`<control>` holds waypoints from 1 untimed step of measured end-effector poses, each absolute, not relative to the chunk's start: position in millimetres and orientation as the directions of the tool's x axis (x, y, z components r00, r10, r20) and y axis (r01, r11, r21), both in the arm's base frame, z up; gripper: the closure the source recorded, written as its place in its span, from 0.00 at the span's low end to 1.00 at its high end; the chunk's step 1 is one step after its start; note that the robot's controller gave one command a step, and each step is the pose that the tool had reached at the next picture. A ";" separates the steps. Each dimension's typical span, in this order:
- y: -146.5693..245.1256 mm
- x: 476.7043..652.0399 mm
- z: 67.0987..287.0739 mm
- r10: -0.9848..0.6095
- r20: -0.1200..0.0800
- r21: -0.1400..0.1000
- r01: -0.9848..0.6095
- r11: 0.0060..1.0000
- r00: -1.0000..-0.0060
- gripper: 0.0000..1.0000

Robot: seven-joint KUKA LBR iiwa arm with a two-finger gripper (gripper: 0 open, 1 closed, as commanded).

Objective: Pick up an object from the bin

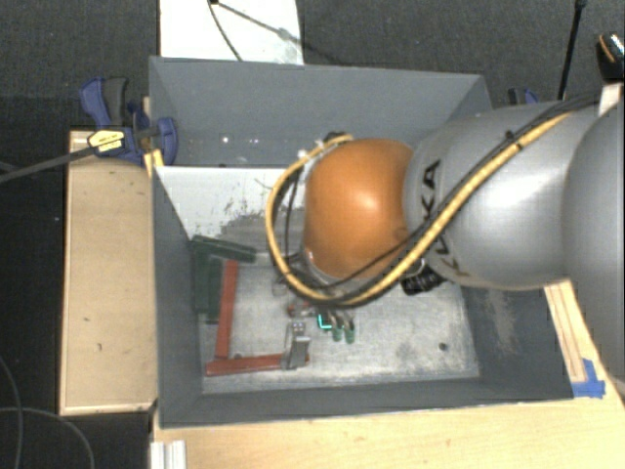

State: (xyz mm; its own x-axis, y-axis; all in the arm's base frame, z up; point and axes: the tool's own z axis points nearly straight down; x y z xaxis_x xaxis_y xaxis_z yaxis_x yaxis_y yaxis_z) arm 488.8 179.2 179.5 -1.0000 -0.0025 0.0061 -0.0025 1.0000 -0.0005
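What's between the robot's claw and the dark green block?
The red L-shaped piece lies between the gripper and the dark green block, seen in the camera view.

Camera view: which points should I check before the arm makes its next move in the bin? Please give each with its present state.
1. Tool is inside the bin: ok.
2. Tool is clear of the bin walls: ok, it stands about mid-floor.
3. Tool is centred over a thing: not ok; the small grey piece at the end of the red L-shaped bar lies just to its left in the view.
4. Dark green block is out of the way: ok, it lies by the view's left wall.
5. Tool holds nothing yet: cannot tell; the orange cover hides much of it.
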 end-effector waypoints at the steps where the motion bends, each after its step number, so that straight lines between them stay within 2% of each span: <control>1: 169.8 480.0 67.7 0.265 0.003 -0.001 0.265 0.964 -0.964 0.00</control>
State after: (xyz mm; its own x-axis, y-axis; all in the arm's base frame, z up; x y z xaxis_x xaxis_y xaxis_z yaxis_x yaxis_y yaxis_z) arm 480.0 169.8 67.7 -0.9643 0.2649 0.0026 0.2649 0.9643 -0.0012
